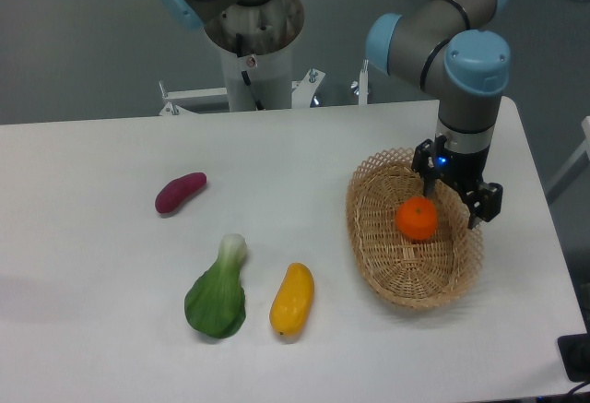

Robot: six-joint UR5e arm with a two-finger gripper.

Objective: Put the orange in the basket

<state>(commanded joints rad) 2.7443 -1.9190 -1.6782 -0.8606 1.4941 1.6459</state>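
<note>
The small round bright-orange fruit [418,219] lies inside the oval tan woven wicker basket [369,237]. The pincer [454,202] hangs above it, released, fingers spread and apart from the fruit.

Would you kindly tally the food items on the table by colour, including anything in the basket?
Orange: 1, the orange in the basket
Yellow: 1, the mango
Green: 1, the bok choy
Purple: 1, the sweet potato
Total: 4

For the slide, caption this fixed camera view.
Orange lies in the wicker basket, open pincer above it.
</note>
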